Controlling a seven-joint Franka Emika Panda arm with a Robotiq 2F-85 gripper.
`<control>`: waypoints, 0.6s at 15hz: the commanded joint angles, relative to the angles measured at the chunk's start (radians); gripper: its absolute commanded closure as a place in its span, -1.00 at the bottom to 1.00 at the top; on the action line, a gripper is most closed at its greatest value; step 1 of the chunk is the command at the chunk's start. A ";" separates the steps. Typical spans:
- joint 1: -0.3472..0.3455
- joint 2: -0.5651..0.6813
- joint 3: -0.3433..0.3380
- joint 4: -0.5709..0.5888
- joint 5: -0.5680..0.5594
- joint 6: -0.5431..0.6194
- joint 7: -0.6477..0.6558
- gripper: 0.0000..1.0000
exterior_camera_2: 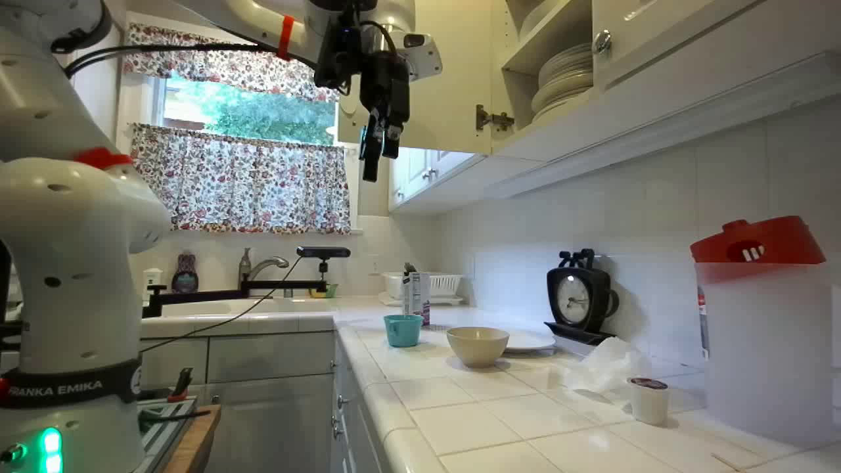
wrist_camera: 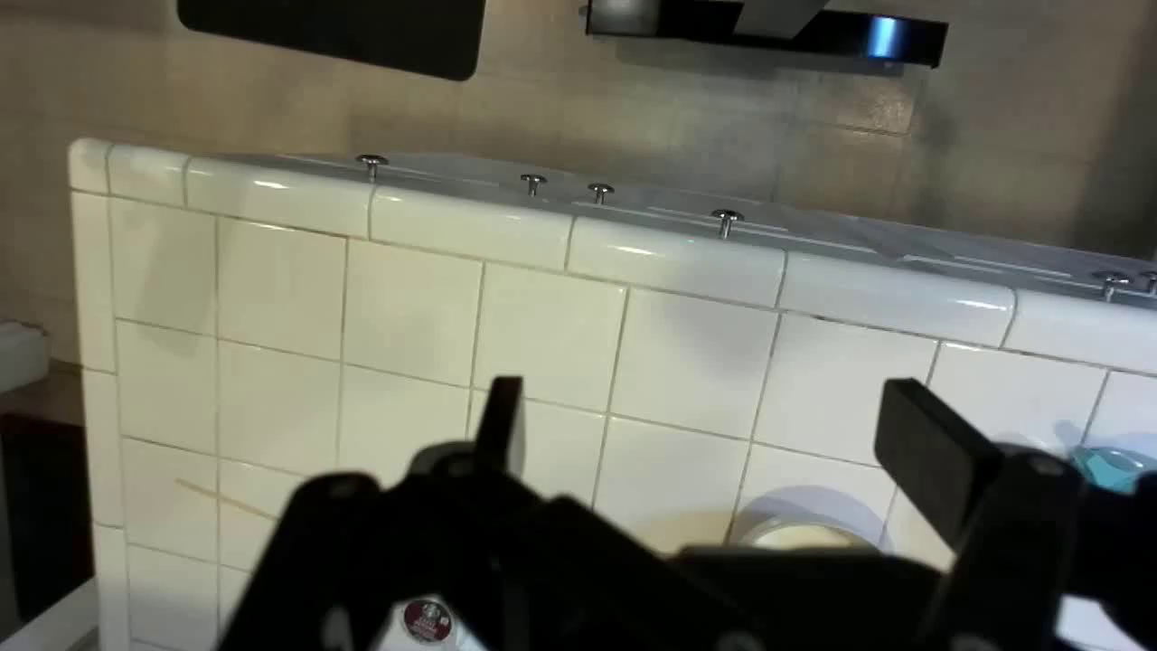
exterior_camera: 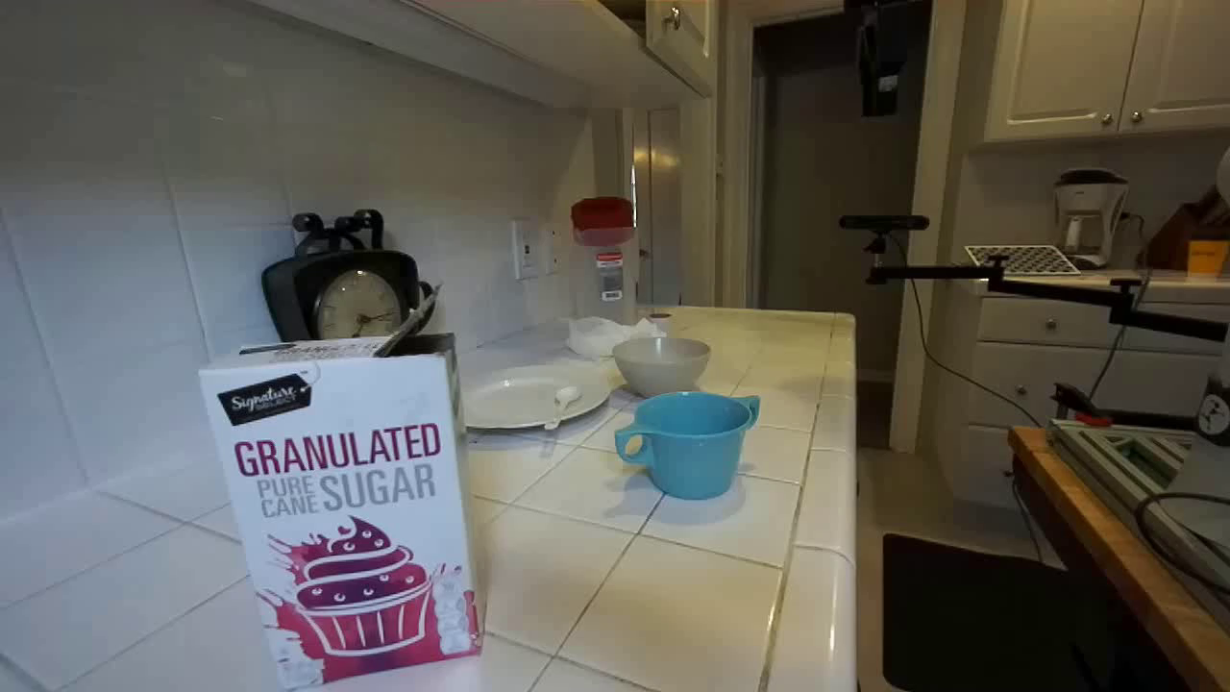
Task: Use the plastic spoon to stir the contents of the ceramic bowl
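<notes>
One bowl [exterior_camera: 661, 372], one spoon [exterior_camera: 565, 398] (white)

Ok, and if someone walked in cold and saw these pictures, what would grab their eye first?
Probably the sugar box with its bold magenta print, large at the lower left of an exterior view, with the bright blue cup beyond it on the counter. Next, perhaps, the black end effector, open and hanging high above the counter, and the red-lidded container at the right edge of an exterior view.

One spoon [exterior_camera: 567, 395] — one ceramic bowl [exterior_camera: 661, 368], one blue cup [exterior_camera: 696, 452]
</notes>
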 commanded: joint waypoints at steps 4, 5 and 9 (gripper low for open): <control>0.013 0.000 -0.009 0.002 -0.005 -0.003 0.005 -1.00; 0.013 0.000 -0.009 0.002 -0.005 -0.003 0.005 -1.00; 0.015 0.015 -0.028 -0.026 0.030 0.061 0.021 -1.00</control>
